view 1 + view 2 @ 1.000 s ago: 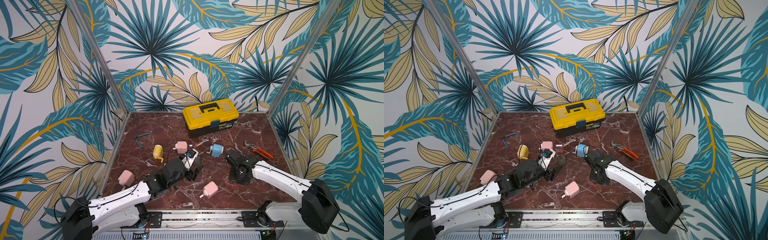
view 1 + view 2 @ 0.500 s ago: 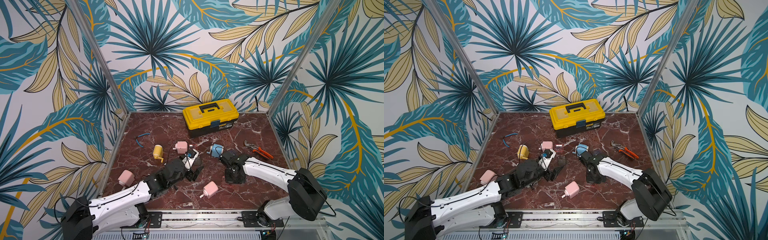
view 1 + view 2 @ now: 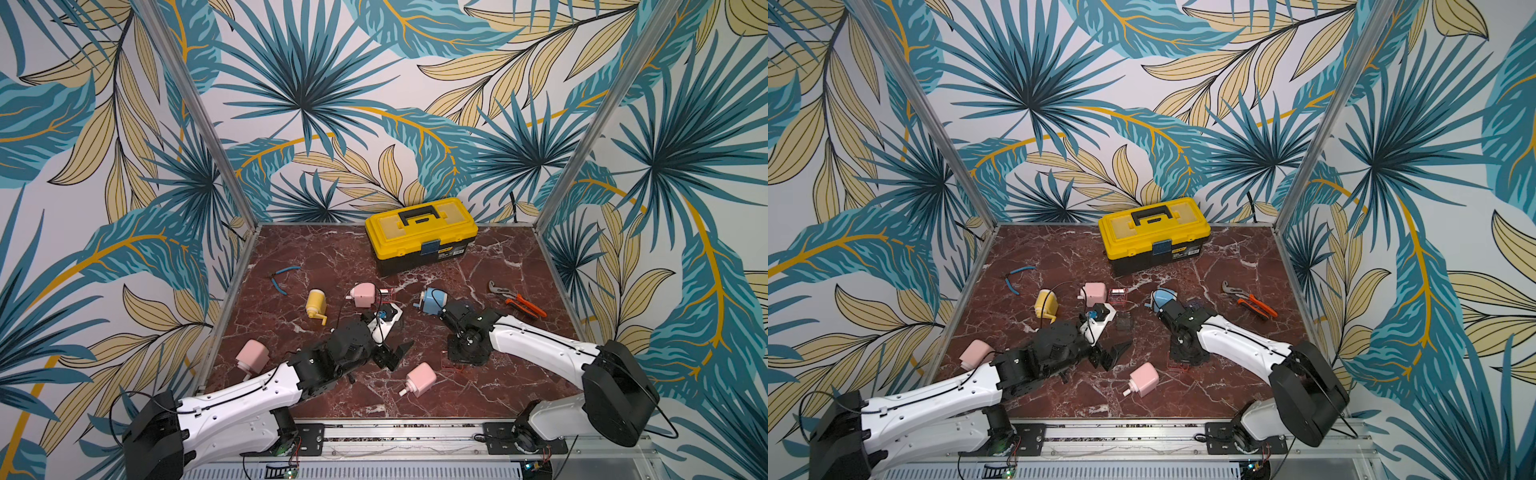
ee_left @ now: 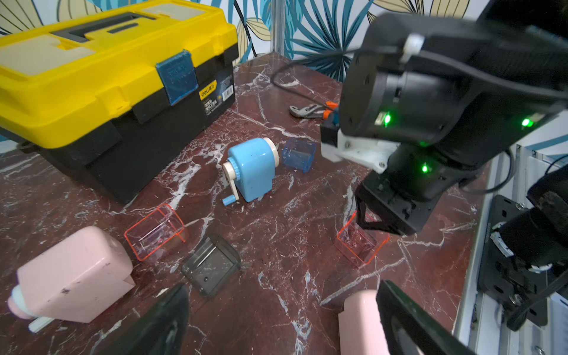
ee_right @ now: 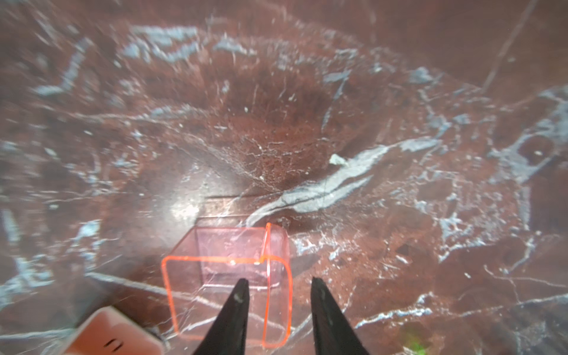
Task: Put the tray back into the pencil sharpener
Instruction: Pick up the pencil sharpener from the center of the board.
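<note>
End effector on my left arm (image 3: 395,353) stands spread wide and empty, well above the bench (image 3: 478,399). The nearest pink sharpener (image 3: 420,379) lies just beside it, toward the front edge. I cannot see its slot from here.

Further right, the clear orange tray (image 5: 227,276) rests on the marble, near that sharpener but apart from it. My right end effector (image 5: 278,281) points down over it, part-way open. One tray wall sits between its fingers with a gap on either side, so I judge nothing is gripped.

To do this well I'd close gently on that thin wall and lift it level. The left arm would steady the sharpener body, slot turned toward the tray. Clear plastic may flex or slip, so I'd go slowly.
</note>
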`<state>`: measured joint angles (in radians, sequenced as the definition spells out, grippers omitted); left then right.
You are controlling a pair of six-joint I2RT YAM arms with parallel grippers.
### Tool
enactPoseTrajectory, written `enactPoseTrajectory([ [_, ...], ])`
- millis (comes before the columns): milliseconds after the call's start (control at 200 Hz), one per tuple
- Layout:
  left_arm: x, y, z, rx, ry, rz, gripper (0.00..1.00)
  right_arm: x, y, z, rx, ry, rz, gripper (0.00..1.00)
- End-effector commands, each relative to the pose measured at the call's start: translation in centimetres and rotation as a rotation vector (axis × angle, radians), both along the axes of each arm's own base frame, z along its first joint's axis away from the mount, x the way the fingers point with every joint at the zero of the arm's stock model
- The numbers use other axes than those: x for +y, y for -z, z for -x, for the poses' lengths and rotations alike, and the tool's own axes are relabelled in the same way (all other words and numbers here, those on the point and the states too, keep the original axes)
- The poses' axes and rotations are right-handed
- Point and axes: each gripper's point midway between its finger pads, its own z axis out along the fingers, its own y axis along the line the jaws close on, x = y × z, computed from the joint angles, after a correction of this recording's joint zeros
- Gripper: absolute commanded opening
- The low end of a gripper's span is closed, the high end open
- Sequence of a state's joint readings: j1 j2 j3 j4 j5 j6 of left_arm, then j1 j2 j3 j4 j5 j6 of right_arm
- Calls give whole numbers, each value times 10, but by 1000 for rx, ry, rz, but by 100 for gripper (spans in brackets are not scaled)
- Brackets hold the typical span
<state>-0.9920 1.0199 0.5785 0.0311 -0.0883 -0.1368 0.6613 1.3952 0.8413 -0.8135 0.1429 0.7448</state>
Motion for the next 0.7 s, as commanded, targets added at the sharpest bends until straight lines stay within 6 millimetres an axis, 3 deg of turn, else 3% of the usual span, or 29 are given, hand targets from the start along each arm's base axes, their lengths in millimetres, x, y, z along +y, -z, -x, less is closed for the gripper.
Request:
enactPoseTrajectory([
  [0, -12, 8, 15, 25, 62, -67, 98, -12, -20, 2, -59, 40, 14, 41],
  [225, -31, 29, 47, 94, 109, -181, 100, -29, -42, 6, -142, 116, 10, 44],
  [431, -44, 55, 67, 194, 146, -293, 100, -37, -47, 11, -193, 164, -27, 45],
  [696, -57, 72, 72, 290, 144, -347, 100, -43, -43, 18, -193, 176, -37, 46],
])
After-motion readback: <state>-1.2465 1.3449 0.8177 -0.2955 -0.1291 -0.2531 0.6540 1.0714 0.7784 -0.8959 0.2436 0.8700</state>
